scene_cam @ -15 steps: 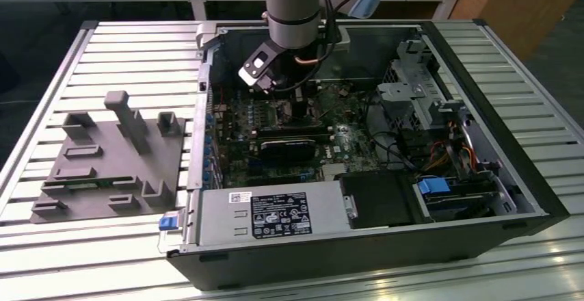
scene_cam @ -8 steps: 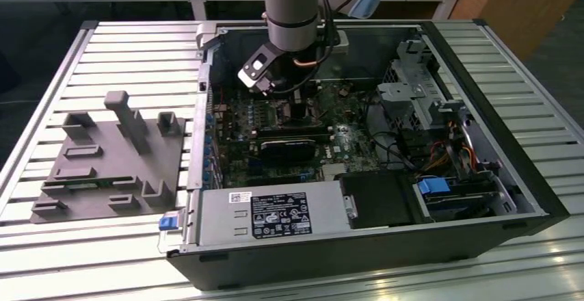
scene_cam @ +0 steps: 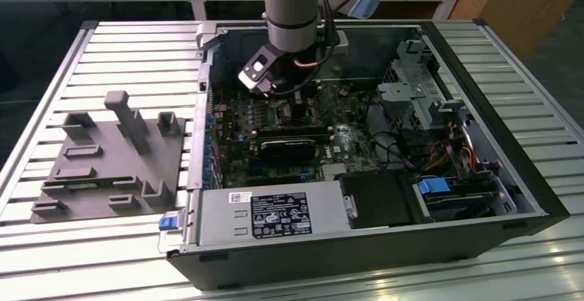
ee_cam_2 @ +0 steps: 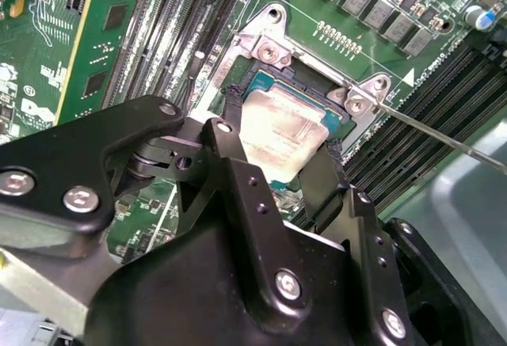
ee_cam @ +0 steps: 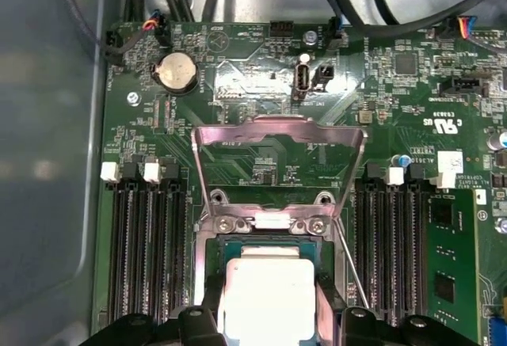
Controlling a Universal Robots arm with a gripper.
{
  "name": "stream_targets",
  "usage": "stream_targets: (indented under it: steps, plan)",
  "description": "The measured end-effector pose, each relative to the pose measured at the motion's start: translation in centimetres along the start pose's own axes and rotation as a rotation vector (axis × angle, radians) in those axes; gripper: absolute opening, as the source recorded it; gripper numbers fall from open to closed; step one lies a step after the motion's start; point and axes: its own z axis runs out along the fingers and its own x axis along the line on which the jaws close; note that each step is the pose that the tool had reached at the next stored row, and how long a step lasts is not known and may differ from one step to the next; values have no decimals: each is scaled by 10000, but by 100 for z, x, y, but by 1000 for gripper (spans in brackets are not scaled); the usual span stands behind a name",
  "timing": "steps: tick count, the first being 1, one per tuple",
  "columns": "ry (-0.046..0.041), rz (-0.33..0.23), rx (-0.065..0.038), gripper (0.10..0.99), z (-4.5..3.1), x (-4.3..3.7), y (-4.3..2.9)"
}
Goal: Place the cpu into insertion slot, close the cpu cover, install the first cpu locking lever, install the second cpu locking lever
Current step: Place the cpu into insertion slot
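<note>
Exterior view, left to right: a grey parts holder [scene_cam: 105, 157] sits on the slatted table [scene_cam: 137, 48], then the open computer case [scene_cam: 365, 260], with the gripper [scene_cam: 290, 104] lowered over its board. In the second wrist view, its fingers [ee_cam_2: 231, 144] pinch the cpu [ee_cam_2: 281, 128] at the socket, flat, metal top up, square with no long side; one lever [ee_cam_2: 444, 136] juts free. In the first wrist view, the cpu cover [ee_cam: 277, 134] stands raised. Seating looks nearly done; cover and levers remain.
</note>
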Motion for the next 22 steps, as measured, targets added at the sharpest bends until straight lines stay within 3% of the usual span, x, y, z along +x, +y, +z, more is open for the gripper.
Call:
stream_targets:
  steps: [7,9,10,15,22]
  plan:
    - [6,-32,-1,533,1,0,0]
    - [9,-32,-2,545,2,1,0]
    - [6,-32,-2,608,2,0,0]
    - [4,-33,1,608,-3,0,0]
    - [6,-32,0,608,-124,3,11]
